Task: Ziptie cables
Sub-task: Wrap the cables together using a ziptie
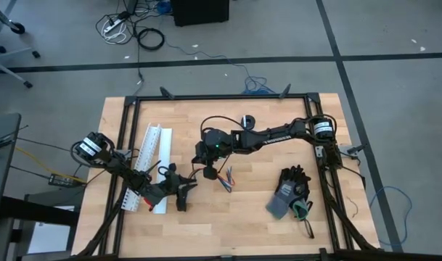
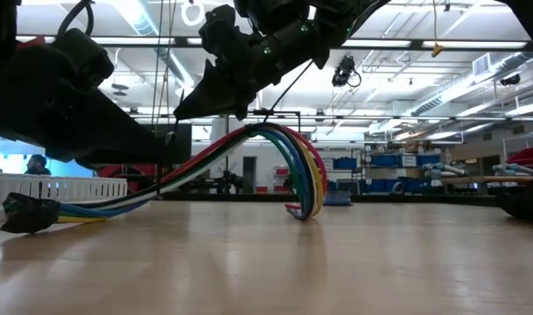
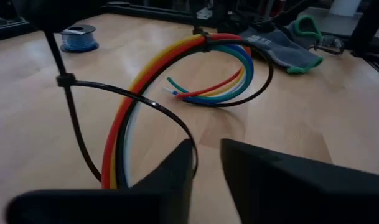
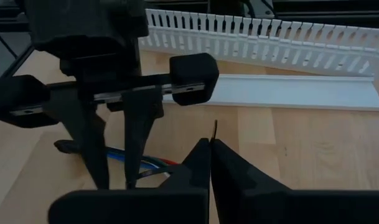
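Currently right gripper (image 4: pixel 211 144) clenched on ziptie (image 3: pixel 77 127) tail to cinch loop around cables (image 3: pixel 177 59); left gripper (image 3: pixel 206 155) slightly parted beside cables' end, grasp unclear.

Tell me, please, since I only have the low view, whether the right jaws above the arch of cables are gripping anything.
Observer: Yes. The right wrist view shows the right gripper shut on a thin black ziptie tail.
Operator: Is any ziptie round the cables yet?
Observer: The left wrist view shows one cinched ziptie at the top of the arch of cables, and a looped ziptie standing wide farther along.
Operator: What else is on the table?
Observer: From above, a white slotted channel lies by the left arm and gloves lie under the right arm.
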Action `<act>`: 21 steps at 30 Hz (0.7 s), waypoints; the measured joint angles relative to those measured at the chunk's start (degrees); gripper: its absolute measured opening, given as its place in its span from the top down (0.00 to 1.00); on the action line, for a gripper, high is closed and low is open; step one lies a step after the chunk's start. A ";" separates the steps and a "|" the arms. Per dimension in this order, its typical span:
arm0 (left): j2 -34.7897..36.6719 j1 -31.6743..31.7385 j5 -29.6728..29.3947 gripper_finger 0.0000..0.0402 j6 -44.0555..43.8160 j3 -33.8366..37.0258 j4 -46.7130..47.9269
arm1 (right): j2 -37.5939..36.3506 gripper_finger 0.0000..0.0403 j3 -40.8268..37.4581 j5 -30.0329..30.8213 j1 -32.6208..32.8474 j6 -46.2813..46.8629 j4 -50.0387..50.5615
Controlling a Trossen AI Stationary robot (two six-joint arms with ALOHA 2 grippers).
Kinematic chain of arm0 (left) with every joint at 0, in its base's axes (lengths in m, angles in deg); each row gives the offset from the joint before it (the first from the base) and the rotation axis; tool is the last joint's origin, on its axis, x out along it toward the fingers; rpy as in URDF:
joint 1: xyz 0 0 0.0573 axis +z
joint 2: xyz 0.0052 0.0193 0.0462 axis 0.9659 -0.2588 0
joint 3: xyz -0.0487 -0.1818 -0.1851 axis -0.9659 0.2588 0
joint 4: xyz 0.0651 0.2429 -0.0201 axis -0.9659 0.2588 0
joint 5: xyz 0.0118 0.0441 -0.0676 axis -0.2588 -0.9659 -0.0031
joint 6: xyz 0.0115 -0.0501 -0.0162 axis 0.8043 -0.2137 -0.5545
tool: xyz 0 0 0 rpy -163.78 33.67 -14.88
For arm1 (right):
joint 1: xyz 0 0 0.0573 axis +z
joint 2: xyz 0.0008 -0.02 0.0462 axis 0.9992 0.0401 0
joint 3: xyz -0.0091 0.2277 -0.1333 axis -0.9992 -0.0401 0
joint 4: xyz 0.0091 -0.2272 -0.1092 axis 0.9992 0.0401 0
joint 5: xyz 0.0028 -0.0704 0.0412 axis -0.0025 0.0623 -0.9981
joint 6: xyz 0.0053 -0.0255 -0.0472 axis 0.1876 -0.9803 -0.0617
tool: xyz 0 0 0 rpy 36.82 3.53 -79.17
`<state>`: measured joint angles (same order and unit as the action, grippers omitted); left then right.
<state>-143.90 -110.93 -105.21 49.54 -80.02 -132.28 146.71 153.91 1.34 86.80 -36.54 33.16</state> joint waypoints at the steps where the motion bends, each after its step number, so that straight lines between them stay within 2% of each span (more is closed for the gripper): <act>1: 0.02 -0.02 -0.23 0.75 -0.11 0.00 -0.04 | 0.00 1.00 0.00 0.06 0.00 0.00 0.09; 4: 0.64 -0.13 -1.04 0.66 0.33 0.00 -0.42 | -0.01 1.00 0.00 0.06 0.00 0.00 0.84; 7: 2.09 -0.26 -1.23 0.63 1.23 0.09 -0.52 | 0.01 1.00 0.00 -0.70 0.06 0.04 1.57; 10: 4.35 -0.89 -1.91 0.64 1.78 0.79 0.28 | 0.01 1.00 0.00 -1.01 0.33 0.07 2.41; 17: 13.05 -2.74 -4.22 0.70 0.91 1.73 11.49 | 0.01 1.00 0.00 -1.55 1.32 0.09 2.78; 21: 16.53 -2.75 -3.69 0.71 3.12 1.73 13.90 | 0.01 1.00 0.00 -3.33 1.49 0.13 2.78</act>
<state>-127.37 -113.68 -108.90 52.66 -78.29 -118.39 146.71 153.91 -1.99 88.28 -36.41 35.93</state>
